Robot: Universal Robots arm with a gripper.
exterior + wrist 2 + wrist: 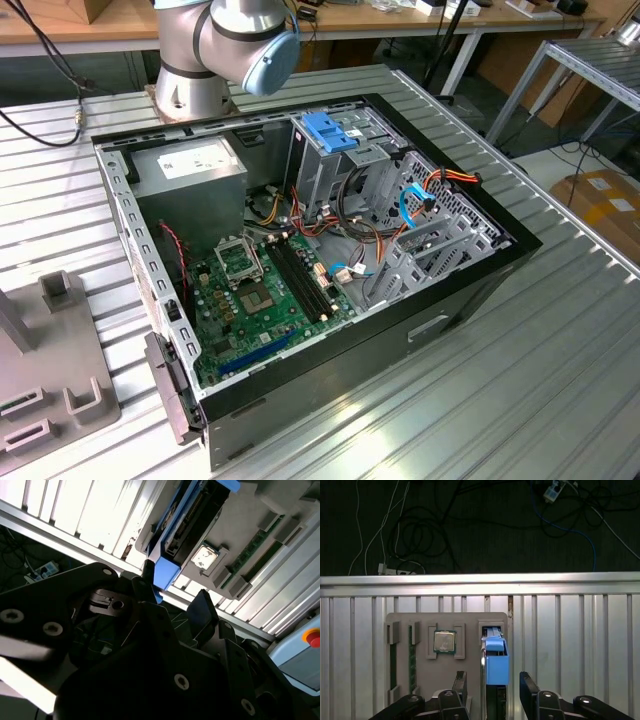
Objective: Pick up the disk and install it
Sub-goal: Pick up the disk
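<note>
Well, the black gripper (493,677) is open above the flat silver blue-framed disk (496,660), so a crooked squeeze could tip it in its grey tray (445,622).

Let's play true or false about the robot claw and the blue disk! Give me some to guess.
The claw is open, its fingers above the disk. True.
The disk is already inside the computer. False: it stands in a slot of the grey tray.
A square chip sits in the tray beside the disk. True.
The computer is closed up. False: its side is open and the green board shows.
</note>
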